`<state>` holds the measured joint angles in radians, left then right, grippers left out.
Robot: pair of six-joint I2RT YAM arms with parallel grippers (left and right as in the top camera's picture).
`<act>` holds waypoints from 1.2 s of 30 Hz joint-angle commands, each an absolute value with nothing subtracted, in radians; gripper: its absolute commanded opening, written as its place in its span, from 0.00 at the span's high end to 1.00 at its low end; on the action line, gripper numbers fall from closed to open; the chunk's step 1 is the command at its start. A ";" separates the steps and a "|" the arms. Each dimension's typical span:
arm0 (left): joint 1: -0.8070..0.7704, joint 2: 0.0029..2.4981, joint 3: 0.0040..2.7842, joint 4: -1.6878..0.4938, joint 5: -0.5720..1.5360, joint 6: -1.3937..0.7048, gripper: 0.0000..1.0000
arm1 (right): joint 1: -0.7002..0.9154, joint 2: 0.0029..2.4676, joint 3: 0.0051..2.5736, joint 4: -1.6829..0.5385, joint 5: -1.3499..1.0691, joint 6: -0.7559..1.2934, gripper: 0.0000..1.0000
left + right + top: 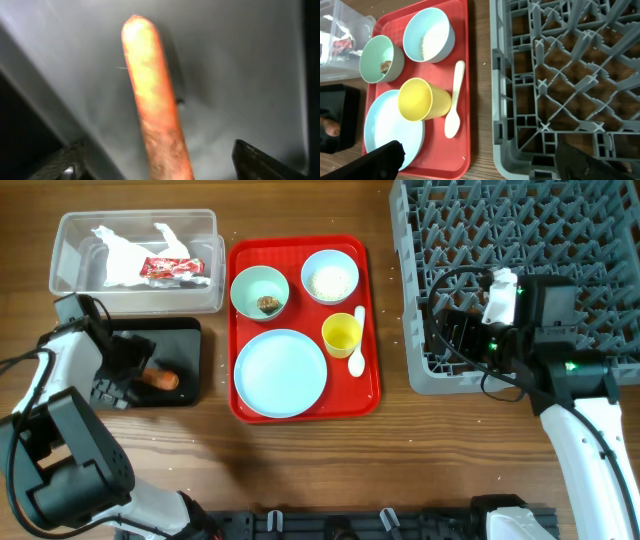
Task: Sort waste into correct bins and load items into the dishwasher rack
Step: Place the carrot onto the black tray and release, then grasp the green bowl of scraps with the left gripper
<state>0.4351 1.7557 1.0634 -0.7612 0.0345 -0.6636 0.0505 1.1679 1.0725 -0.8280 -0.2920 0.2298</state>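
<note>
The orange carrot-like stick (160, 379) lies on the shallow black tray (185, 340) at the left. My left gripper (135, 365) is low over it. In the left wrist view the stick (150, 95) runs between the open fingers (165, 167) with a gap on each side. The clear tub (75, 240) holds the crumpled napkin (120, 258) and the red-and-white wrapper (172, 269). My right gripper (445, 330) is open and empty above the front left corner of the grey dishwasher rack (560, 220), which also shows in the right wrist view (560, 75) beneath the jaws (487, 160).
The red serving tray (370, 370) in the middle holds the pale blue plate (280, 372), a greenish bowl (259, 290) with a brown scrap (268, 304), a pale blue bowl (330, 276) with rice, the yellow cup (341, 334) and the white spoon (357, 352).
</note>
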 commanded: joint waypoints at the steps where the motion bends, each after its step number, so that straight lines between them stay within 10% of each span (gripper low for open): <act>1: 0.435 1.736 1.236 -0.899 0.123 -0.577 0.00 | 0.047 1.173 1.091 -0.823 -0.316 0.243 0.00; 8: 0.244 1.697 1.504 -1.112 0.176 -0.341 0.01 | 0.047 1.173 1.091 -0.823 -0.316 0.243 0.00; 19: -0.365 1.861 1.515 -0.717 0.006 -0.131 0.00 | 0.047 1.173 1.091 -0.825 -0.316 0.239 0.00; 31: -0.412 2.059 1.515 -0.613 -0.027 0.023 0.06 | 0.047 1.173 1.091 -0.850 -0.316 0.239 0.01; 36: -0.413 2.075 1.515 -0.577 -0.028 0.015 0.31 | 0.047 1.173 1.091 -0.853 -0.315 0.239 0.00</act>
<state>-0.4175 2.0590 1.5101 -0.5861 -0.0120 -0.0032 0.0505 1.1679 1.0725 -0.8520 -0.2993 0.2348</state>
